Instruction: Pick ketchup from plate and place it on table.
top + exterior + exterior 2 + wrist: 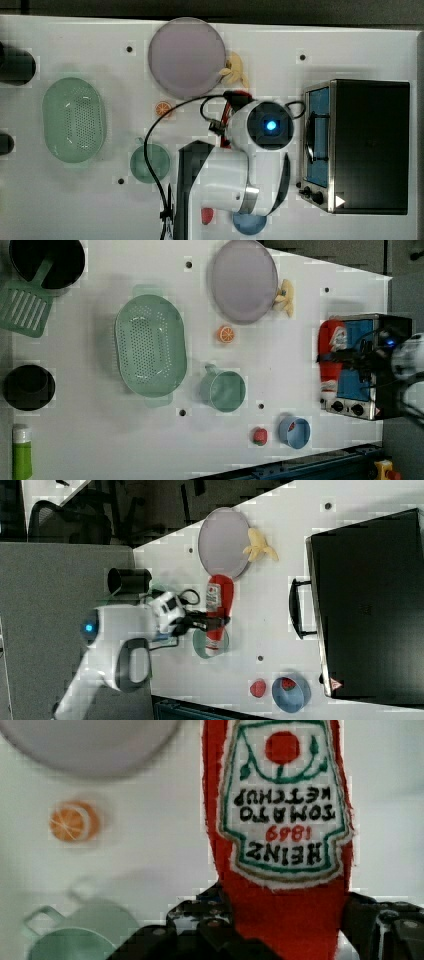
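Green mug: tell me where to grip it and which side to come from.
Grip the green mug by its rim wall, coming straight down from above. It stands upright with its mouth open, so one finger can go inside and one outside. The small handle is probably a poorer hold, being thin and sticking out sideways.

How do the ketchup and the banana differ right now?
The ketchup is red and held in the gripper above the table; the banana is yellow and lies on the table beside the plate. The ketchup looks longer. Neither is on the plate.
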Available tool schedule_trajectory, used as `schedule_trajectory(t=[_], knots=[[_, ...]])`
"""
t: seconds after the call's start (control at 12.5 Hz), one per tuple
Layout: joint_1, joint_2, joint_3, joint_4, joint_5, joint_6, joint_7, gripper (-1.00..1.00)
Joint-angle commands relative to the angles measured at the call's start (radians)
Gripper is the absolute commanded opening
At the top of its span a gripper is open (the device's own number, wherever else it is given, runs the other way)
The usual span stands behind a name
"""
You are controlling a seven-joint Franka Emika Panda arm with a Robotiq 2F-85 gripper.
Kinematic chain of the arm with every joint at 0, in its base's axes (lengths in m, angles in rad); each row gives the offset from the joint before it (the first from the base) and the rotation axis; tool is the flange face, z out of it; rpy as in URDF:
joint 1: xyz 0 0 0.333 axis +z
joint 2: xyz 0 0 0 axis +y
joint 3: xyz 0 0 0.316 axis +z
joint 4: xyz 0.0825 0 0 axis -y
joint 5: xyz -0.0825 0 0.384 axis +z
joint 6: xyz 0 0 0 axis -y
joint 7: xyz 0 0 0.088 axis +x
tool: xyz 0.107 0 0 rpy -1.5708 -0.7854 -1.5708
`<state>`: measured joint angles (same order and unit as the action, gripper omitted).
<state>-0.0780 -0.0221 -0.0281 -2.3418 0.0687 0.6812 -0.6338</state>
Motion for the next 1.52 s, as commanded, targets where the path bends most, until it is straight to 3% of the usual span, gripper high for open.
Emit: schedule_trajectory(t=[0.08,0.48,0.72,0.8,1.12,1.52], knots=[[0.017,0.051,0.020,-0.052,-0.011,0.132,-0.021,0.20],[0.019,0.238,0.022,-0.072,-0.011,0.291,-0.021,0.25],[0.019,0.271,0.022,-0.071,-0.010,0.346,-0.021,0.88],[0.019,0.247,0.023,-0.067,-0.009,0.335,-0.019,1.00],[0.022,0.058,0.028,0.019,-0.004,0.143,0.145,1.00],[0.025,-0.135,0.039,0.255,-0.006,-0.323,0.480,1.00]])
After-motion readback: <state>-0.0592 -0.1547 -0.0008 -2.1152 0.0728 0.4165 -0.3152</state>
